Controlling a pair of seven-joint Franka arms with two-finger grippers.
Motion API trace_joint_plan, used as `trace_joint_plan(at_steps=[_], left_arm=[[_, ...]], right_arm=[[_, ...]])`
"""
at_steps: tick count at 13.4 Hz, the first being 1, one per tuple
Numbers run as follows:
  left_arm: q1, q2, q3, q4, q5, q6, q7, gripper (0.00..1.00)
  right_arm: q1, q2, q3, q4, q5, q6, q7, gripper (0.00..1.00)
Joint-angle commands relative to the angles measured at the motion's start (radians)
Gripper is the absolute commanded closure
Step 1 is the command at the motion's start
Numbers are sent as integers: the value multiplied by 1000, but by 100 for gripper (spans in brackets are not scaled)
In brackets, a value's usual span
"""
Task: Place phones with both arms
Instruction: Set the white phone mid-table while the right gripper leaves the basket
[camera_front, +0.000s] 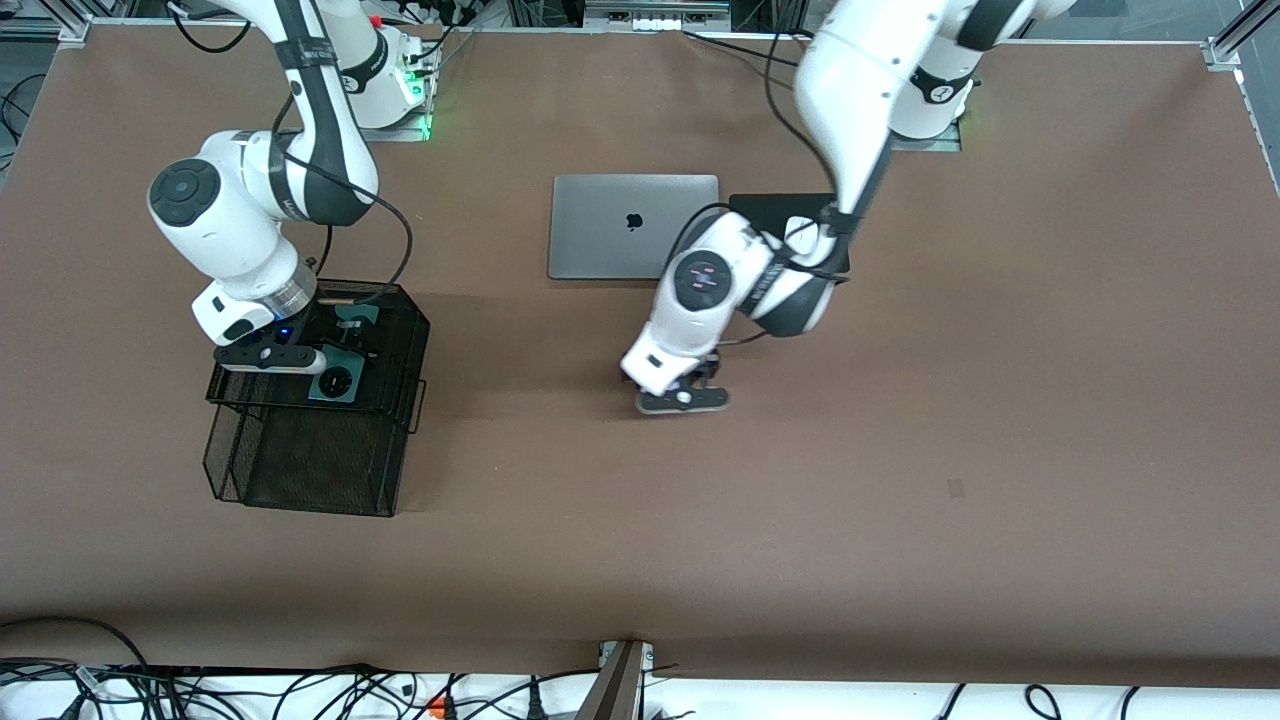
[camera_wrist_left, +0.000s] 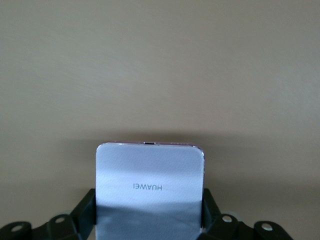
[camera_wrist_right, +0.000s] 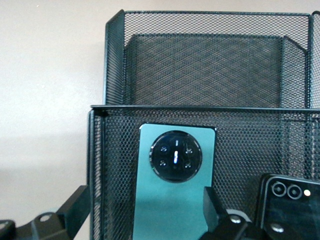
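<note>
With the dark green phone (camera_wrist_right: 172, 200) lying in the mesh basket (camera_front: 385, 470) just under the wide-open right gripper (camera_wrist_right: 142, 212), the left gripper (camera_front: 690, 392), clamping the lilac phone (camera_wrist_left: 149, 192) low over the surface (camera_front: 900, 450), is about to set it down on the table.

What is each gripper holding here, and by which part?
The left gripper clamps the pale lilac squarish phone by its two side edges. The right gripper stands open over the dark green phone, holding nothing.
</note>
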Motion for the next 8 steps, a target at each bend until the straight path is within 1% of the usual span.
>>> trace_joint_plan(at_steps=[1,2,3,4,5,7,8], left_arm=[[-81,90,73,137,8,-30,-54,100],[-95,95,76,137,11,-30,-54,100],[-116,102,92,139,30,-30,-56,100],[-147,113,116,139,51,-28,-75,100],[-163,122,134,139,53,-28,-92,100],[-172,136,141,143,53,-25,-94,100],[-173,136,141,145,54,-25,-96,94]], right_arm=[[-1,-15,-41,112,5,-197,-19,1],[-2,-14,-51,158,-3,-286,-17,1],[-5,-9,-60,204,-8,-362,-17,1],[-10,-6,-72,247,-33,-429,-17,1],[-16,-6,-72,284,-66,-477,-17,1],[-19,-5,-72,333,-101,-542,-17,1],[-24,-5,-72,343,-103,-555,-17,1]])
